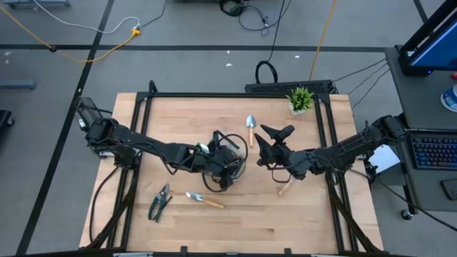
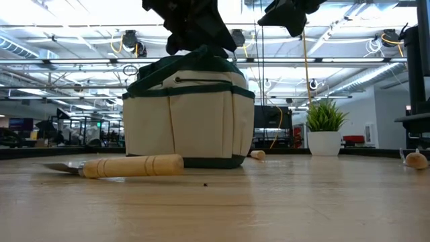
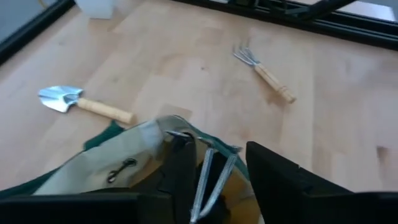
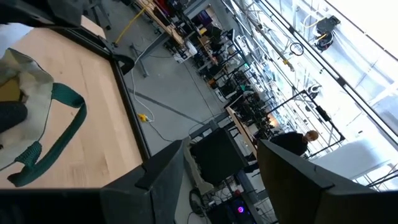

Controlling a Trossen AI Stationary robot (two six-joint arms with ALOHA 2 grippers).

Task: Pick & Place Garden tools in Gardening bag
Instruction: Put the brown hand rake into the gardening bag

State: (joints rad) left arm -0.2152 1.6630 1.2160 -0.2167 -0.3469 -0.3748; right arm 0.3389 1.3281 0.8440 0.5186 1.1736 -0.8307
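Trowel before gardening bag

Robotics lab: ceiling trusses, floor cables.

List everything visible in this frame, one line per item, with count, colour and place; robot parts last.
gardening bag: one, khaki with dark green trim, table centre
trowels: two, metal with wooden handles; one behind the bag, one in front of it
hand fork: one, wooden handle, right of the bag, mostly under the right arm
pruners: one, green handles, front left
potted plant: one, green in white pot, back right
left gripper: over the bag's mouth, thin metal item between its fingers
right gripper: open, raised right of the bag
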